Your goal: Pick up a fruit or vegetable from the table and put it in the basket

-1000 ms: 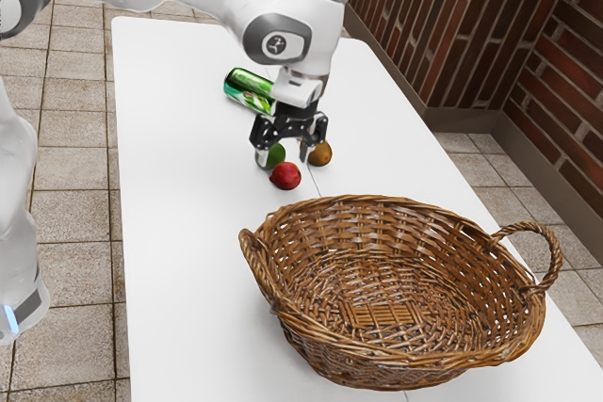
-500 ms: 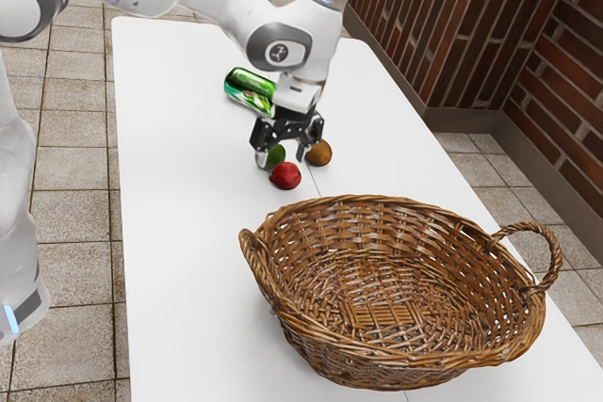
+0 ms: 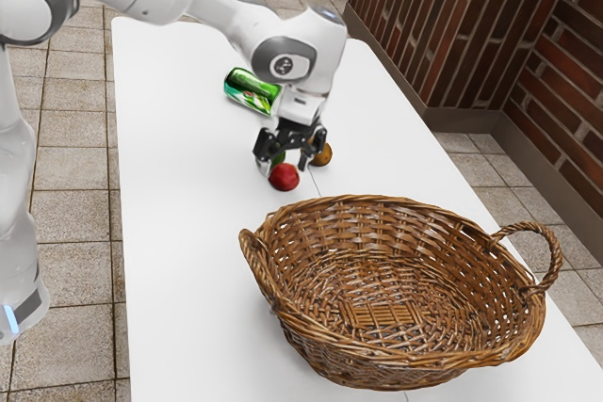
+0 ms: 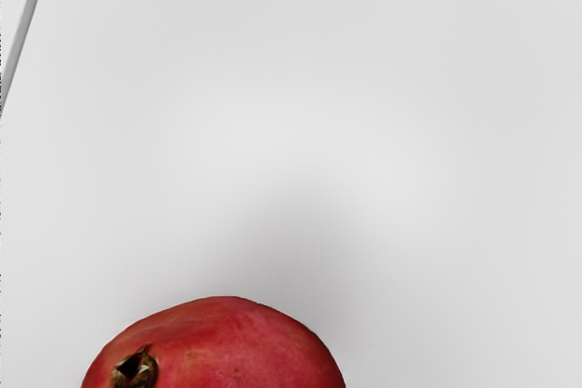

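ok so the gripper (image 3: 284,169) is wide open, holding nothing, and the red pomegranate (image 3: 285,178) is on the table (image 3: 188,233) just beside it, slightly basket-side (image 3: 363,201), so probably nudge that way.

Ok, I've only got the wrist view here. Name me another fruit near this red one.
Observer: A brown fruit lies near the red fruit, toward the exterior view's right.
Operator: Noted. Give me the pincer.
Observer: It is open, its two fingers standing apart down at the fruit.
Operator: Then tell me where the basket stands.
Observer: On the table, nearer the exterior camera than the red fruit, with its open top facing up.
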Tool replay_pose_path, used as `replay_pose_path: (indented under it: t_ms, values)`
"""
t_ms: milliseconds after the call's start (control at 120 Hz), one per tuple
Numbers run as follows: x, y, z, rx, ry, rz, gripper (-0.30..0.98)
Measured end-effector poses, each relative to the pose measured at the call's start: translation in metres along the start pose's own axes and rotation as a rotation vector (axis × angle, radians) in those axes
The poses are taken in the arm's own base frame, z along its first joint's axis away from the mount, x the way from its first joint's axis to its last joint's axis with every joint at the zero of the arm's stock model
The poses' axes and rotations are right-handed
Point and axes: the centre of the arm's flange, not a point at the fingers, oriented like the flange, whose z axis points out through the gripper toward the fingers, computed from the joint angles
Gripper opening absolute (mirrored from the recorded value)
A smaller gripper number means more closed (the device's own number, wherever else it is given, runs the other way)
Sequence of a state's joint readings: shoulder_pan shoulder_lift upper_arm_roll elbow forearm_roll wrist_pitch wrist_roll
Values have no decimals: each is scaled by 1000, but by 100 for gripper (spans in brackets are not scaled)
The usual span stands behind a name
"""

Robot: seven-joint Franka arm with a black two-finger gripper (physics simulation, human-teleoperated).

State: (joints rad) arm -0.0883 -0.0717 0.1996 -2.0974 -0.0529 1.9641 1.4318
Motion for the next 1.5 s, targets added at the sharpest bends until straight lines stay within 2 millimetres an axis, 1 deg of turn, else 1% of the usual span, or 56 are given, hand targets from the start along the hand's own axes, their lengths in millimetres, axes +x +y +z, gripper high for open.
replay_pose_path:
  t_ms: [300,367,450,575,592,650,675,708,750,783,858,908,975,1042,1117,1225,1317,1400,1500]
  values:
    - [0,-10,21,-13,-8,-15,67]
    - [0,-11,22,-10,-6,-19,59]
    - [0,-12,22,-5,-1,-25,44]
    - [0,-15,27,-3,0,-34,30]
    - [0,-15,27,-2,1,-34,28]
    - [0,-16,26,4,2,-37,29]
    - [0,-16,24,8,3,-37,30]
    - [0,-16,21,15,5,-38,27]
    - [1,-14,11,32,10,-36,26]
    - [2,-11,1,49,16,-32,25]
    - [9,2,-32,97,36,-13,25]
    - [21,14,-54,123,47,15,26]
    - [44,36,-81,153,64,72,26]
    - [68,56,-98,164,75,131,26]
    - [99,76,-105,160,79,199,26]
    - [153,111,-110,163,59,307,26]
    - [181,134,-120,177,57,361,25]
    - [207,157,-141,208,74,417,25]
    - [241,194,-163,240,87,494,26]
